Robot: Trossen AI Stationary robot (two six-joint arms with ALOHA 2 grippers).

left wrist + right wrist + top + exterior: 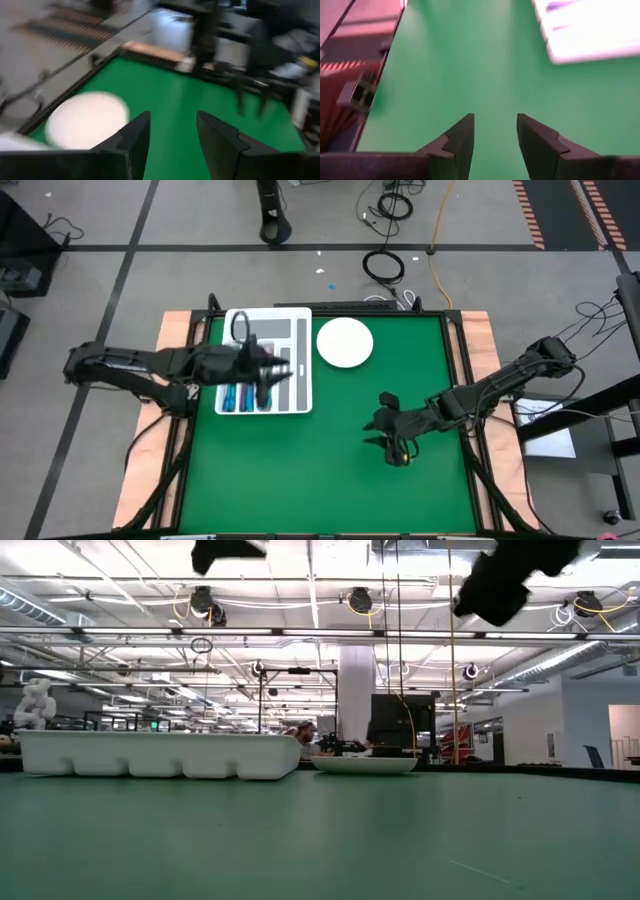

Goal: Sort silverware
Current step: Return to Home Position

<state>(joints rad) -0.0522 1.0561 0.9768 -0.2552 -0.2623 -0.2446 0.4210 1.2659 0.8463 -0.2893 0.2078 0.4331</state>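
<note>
Silverware [240, 396] lay in the near slots of the tray [268, 312] at far left; left gripper [281, 372] hung over it, fingers apart, empty; right gripper [384, 423], likewise parted and empty, over the mat [320, 470] right of centre.

And the silverware [235, 397] is in the tray [305, 390]: shimmering blue pieces lying side by side, lengthwise, in its left-hand slots, partly hidden from above.

- Tray [268, 313] stands on the table [300, 470], far side, left of centre.
- Plate [345, 343] lies just right of the tray, apart from it.
- Silverware [240, 397] lies in the tray's near left slots.
- Left gripper [283, 375] hangs over the tray.
- Right gripper [372, 430] hangs over bare table, nearer than the plate.
</note>
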